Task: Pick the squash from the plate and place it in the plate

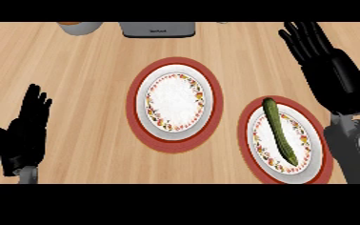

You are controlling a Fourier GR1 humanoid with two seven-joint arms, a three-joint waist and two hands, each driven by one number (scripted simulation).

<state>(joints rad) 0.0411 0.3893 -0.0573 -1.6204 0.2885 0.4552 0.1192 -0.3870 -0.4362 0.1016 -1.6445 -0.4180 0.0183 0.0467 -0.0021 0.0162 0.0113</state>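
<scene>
A long green squash [278, 130] lies lengthwise on the right plate [307, 148], a white plate with a floral ring and a red rim at the lower right. The second plate [175, 100], of the same pattern, sits at the middle with nothing on it. My right hand [318, 52] is open at the upper right, fingers straight and pointing away, above and to the right of the squash and apart from it. My left hand [26, 126] rests open at the lower left edge, fingers up, far from both plates.
A grey appliance [157, 28] stands at the counter's far edge, top centre. A white container sits at the top left. Bare wooden counter [84, 76] lies between the left hand and the middle plate.
</scene>
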